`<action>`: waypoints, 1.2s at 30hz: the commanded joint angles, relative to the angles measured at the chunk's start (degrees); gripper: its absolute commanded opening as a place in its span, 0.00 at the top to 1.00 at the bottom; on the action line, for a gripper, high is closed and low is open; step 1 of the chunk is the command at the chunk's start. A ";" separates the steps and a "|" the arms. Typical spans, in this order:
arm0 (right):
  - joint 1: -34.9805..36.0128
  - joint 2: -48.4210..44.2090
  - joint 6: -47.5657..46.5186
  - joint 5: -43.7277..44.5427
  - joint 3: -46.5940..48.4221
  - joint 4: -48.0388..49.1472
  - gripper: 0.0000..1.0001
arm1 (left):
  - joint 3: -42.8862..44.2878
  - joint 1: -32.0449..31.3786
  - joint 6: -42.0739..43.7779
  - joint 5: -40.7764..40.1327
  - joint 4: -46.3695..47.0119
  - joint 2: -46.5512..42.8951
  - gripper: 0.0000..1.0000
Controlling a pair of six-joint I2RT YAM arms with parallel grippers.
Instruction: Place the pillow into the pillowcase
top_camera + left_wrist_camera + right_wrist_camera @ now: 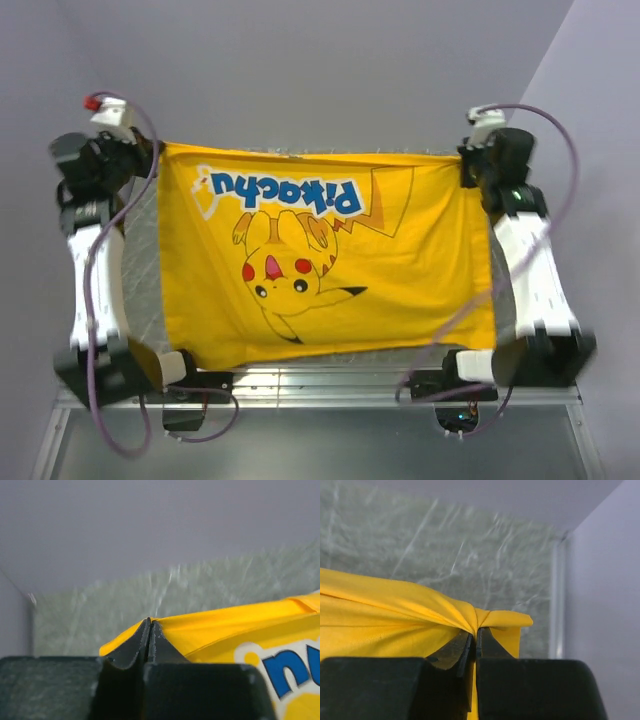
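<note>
The bright yellow pillowcase [320,260] with the Pikachu print and blue lettering hangs stretched flat between both arms, its far edge pulled taut. My left gripper [150,152] is shut on the far left corner of the pillowcase [225,625]; the left gripper [150,625] pinches the fabric at its tips. My right gripper [468,165] is shut on the far right corner of the pillowcase [395,610], and around the right gripper [476,632] the cloth bunches into folds. The pillow is out of view.
A grey-green table surface [150,595] lies beneath the fabric, with grey walls [320,70] behind and at the right. A metal rail [320,380] with the arm bases runs along the near edge, and cables [100,300] loop beside each arm.
</note>
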 commanded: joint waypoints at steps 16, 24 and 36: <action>-4.00 22.13 -1.84 -7.05 20.52 -23.41 0.24 | 18.35 1.61 9.29 -5.81 -23.74 26.38 0.28; -2.77 11.16 -2.82 -19.00 3.83 -27.05 0.19 | -3.17 -9.97 14.58 -1.94 -26.65 11.19 0.01; -2.07 -4.23 -1.50 -18.85 -21.93 -20.63 0.00 | -22.87 -14.48 16.16 -6.58 -24.28 -1.04 0.01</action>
